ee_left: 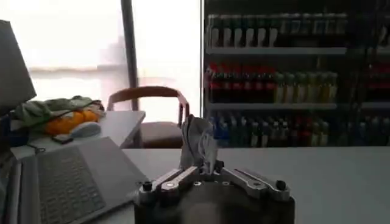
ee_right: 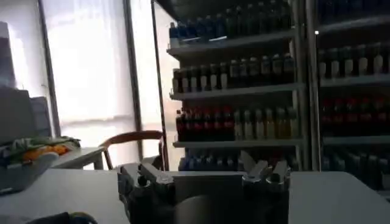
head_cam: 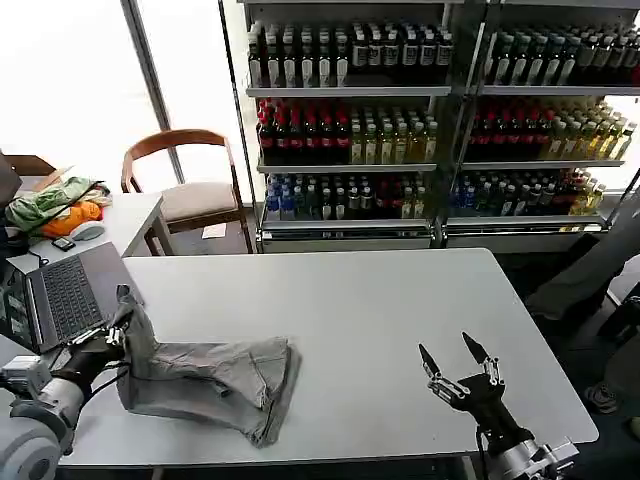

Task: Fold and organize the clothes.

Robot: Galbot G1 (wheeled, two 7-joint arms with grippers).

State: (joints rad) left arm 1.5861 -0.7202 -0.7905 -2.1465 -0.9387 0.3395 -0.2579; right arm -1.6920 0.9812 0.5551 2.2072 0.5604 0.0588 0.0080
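Note:
A light grey garment [head_cam: 220,375] lies crumpled on the near left part of the white table [head_cam: 380,300]. Its left end is pulled up into a peak. My left gripper [head_cam: 118,335] is shut on that raised end, just beside the laptop. In the left wrist view the pinched cloth [ee_left: 198,140] stands up from between the closed fingers of my left gripper [ee_left: 204,170]. My right gripper [head_cam: 447,350] hovers open above the table's near right part, well apart from the garment, with nothing between its fingers. The right wrist view shows the right gripper [ee_right: 207,173] with its fingers spread wide.
An open laptop [head_cam: 70,295] sits at the table's left edge, close to my left arm. A side table behind it holds a green-and-orange fabric heap [head_cam: 55,205]. A wooden chair [head_cam: 190,190] and bottle shelves [head_cam: 400,120] stand beyond the table.

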